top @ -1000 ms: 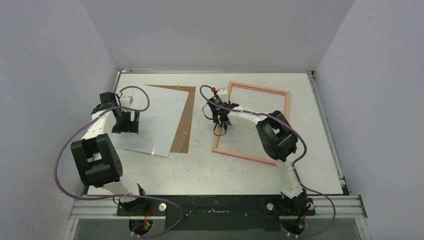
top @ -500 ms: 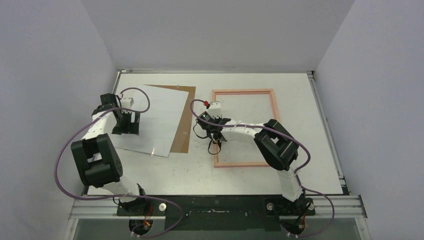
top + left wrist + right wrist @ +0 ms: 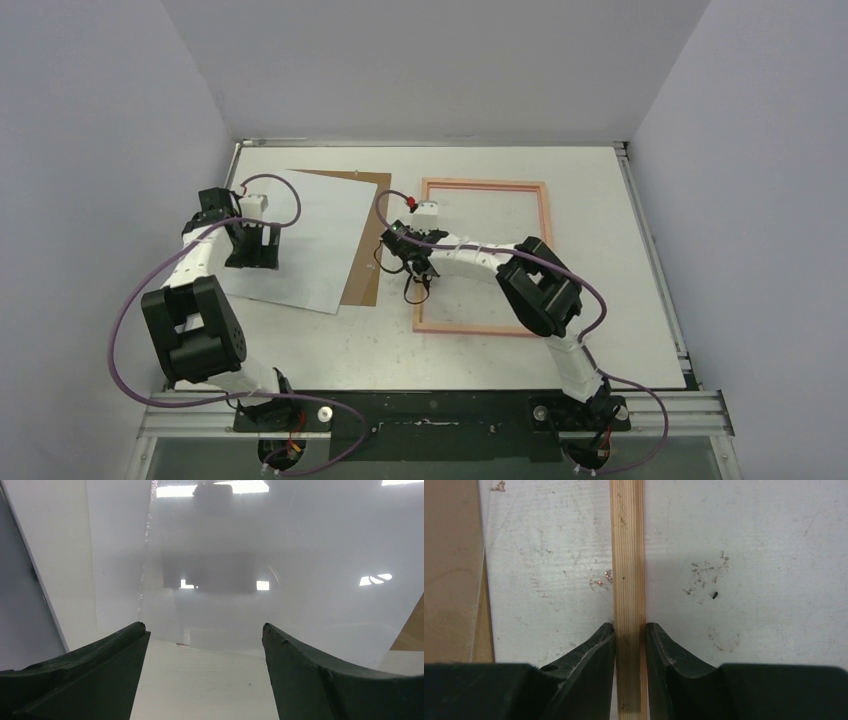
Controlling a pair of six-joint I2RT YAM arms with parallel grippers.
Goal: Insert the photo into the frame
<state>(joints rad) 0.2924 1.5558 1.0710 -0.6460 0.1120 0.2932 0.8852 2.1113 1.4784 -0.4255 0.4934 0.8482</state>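
Observation:
The photo (image 3: 315,235) lies white side up at the left, partly on a brown backing panel (image 3: 362,272). My left gripper (image 3: 250,252) hovers over the photo's left part, open and holding nothing; in the left wrist view its fingers (image 3: 204,626) stand wide apart with the glossy white photo (image 3: 280,555) ahead. The pink frame (image 3: 485,183) lies flat right of centre, square to the table. My right gripper (image 3: 416,283) is shut on the frame's left rail. In the right wrist view both fingers of that gripper (image 3: 629,625) press against the wooden frame rail (image 3: 626,555).
The brown backing panel (image 3: 449,570) ends a short way left of the gripped rail, with a strip of scuffed white table (image 3: 549,570) between them. Grey walls close in the table on three sides. Purple cables loop from both arms.
The right gripper has closed on the frame's left rail. The frame has swung from tilted to square and slid left toward the panel. The left arm has stayed put.

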